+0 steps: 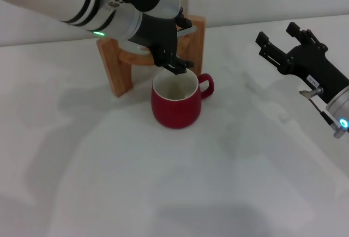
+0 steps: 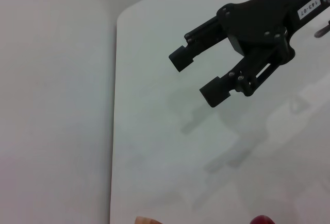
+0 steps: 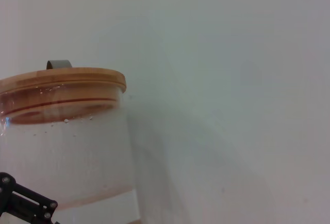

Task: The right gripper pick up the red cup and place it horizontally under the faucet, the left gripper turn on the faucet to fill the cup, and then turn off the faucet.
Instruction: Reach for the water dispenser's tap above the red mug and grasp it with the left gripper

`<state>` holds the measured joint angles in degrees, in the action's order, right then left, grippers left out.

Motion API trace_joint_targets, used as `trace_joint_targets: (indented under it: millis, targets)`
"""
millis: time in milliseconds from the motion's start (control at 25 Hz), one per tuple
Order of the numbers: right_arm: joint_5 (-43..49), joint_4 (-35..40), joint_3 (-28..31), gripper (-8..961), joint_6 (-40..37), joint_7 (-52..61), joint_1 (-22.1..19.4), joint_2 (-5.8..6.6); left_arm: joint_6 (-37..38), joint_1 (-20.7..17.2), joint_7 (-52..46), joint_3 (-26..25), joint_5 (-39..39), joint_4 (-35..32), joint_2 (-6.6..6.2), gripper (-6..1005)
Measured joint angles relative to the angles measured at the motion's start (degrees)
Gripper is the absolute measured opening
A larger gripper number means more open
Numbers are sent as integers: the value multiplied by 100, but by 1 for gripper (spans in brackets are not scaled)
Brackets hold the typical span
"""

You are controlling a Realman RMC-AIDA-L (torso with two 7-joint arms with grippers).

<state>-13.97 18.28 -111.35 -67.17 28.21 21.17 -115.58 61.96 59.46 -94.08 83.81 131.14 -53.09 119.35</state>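
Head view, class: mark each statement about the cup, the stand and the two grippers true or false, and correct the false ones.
1. The red cup stands upright on the table. True.
2. The right gripper holds the cup. False: it is open, off to the right, apart from the cup and holding nothing.
3. The left gripper is just above the cup's rim, in front of the wooden stand. True.
4. The cup's handle points toward the left arm's side. False: it points toward the right arm's side.
5. The cup lies on top of the wooden stand. False: it stands on the table in front of it.
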Motion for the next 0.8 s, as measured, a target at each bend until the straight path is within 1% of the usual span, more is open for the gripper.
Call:
trace_joint_targets:
  millis: [360,800]
  targets:
    - [0,0,0,873,-6,0,-12,0,18,1,-5,4,0,-19,0,860]
    - [0,0,0,873,-7,0,-17,0,243,-6,-32,-64,0,-69,-6,860]
